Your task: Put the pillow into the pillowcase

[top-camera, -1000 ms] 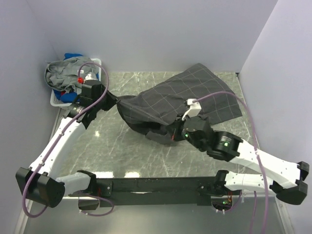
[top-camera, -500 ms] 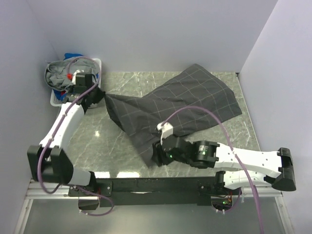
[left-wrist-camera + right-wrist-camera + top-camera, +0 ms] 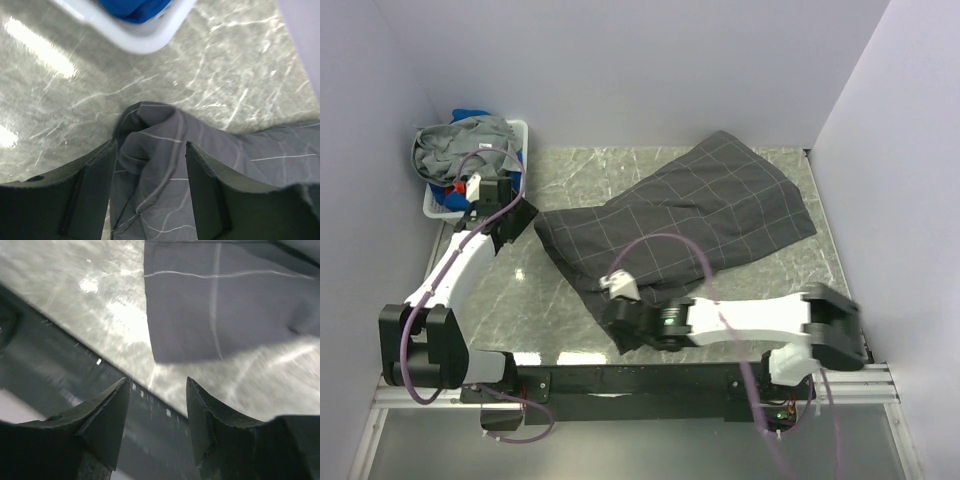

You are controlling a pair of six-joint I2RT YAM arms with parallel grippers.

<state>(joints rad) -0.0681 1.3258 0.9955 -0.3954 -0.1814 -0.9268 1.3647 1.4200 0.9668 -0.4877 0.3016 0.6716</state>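
Grey marble counter (image 3: 535, 300) carried the pillowcase (image 3: 690, 215); left gripper (image 3: 150, 150) and right gripper (image 3: 157, 390) gaped unclenched, so cloth lying between the left jaws might snag.

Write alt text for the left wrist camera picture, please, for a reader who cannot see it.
A bunched corner of the dark grey, grid-lined pillowcase lies on the grey marble table, between the two dark fingers of the open left gripper. At the top edge are the rim of a white basket and some blue cloth inside it.
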